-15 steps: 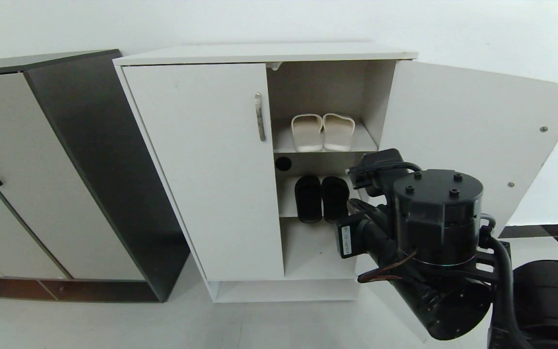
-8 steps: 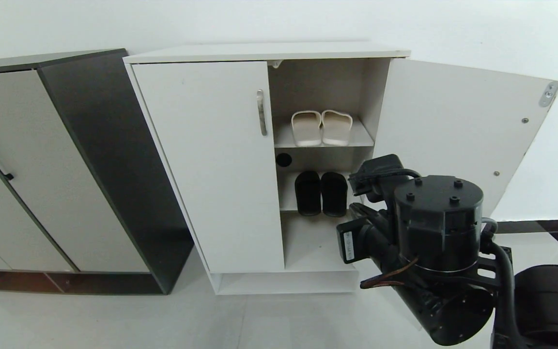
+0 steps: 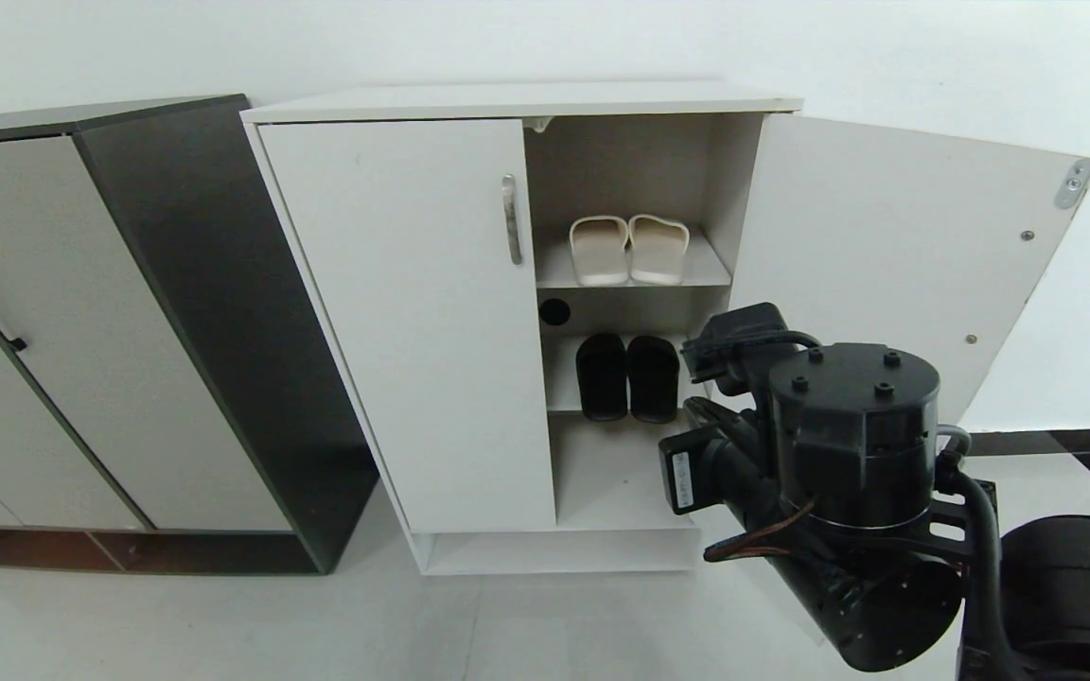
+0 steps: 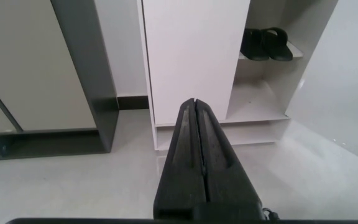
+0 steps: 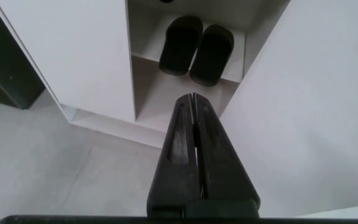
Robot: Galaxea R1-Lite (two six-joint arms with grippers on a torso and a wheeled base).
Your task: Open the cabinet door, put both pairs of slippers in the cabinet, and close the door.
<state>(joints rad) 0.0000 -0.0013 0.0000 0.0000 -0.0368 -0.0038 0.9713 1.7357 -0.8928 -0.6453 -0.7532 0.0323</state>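
Since cream slippers (image 3: 630, 249) sit paired on the cabinet's (image 3: 507, 99) upper shelf (image 3: 554, 271) and black slippers (image 3: 627, 376) on the lower shelf (image 3: 559, 383), right gripper (image 5: 194, 98) and left gripper (image 4: 194, 102) are both pressed together, empty, the right one near the open door (image 3: 886, 255), likely poised to swing it closed.

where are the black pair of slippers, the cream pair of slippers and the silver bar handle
black pair of slippers (image 3: 602, 376): head view, on its left slipper
cream pair of slippers (image 3: 599, 251): head view, on its left slipper
silver bar handle (image 3: 509, 219): head view, mid-length of the bar
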